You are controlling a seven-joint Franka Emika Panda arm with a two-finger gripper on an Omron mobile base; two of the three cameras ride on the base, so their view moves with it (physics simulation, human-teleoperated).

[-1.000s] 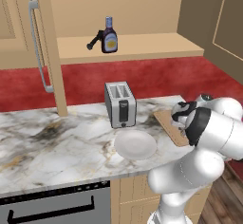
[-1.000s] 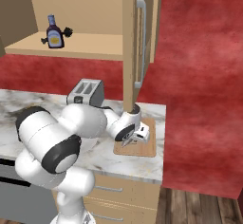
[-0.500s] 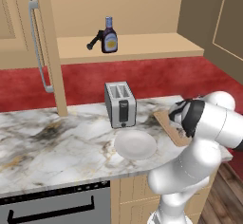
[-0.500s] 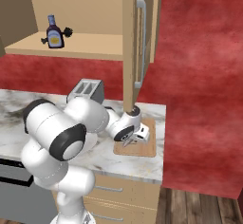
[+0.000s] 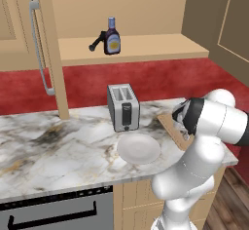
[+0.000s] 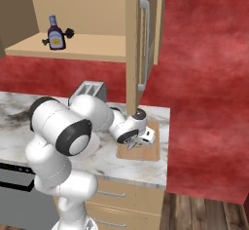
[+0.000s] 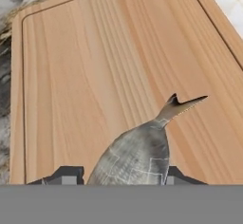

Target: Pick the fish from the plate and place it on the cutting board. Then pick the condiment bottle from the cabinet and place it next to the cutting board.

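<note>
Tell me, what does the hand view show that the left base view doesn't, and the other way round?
Hand view: the fish close up, silvery-grey, its tail pointing away, held between the gripper fingertips just above the board's wood grain.

Left base view: the wider kitchen, with the bare white plate, the toaster, the condiment bottle with a small black tool on the cabinet shelf, and the marble counter.

Both: the cutting board, partly hidden behind the arm in the left base view.

Red wall [image 5: 160, 78] at 12 o'clock, marble counter [image 5: 58, 151] centre, oven [image 5: 53, 212] at 7, wood floor [image 6: 204, 214] at 5.
</note>
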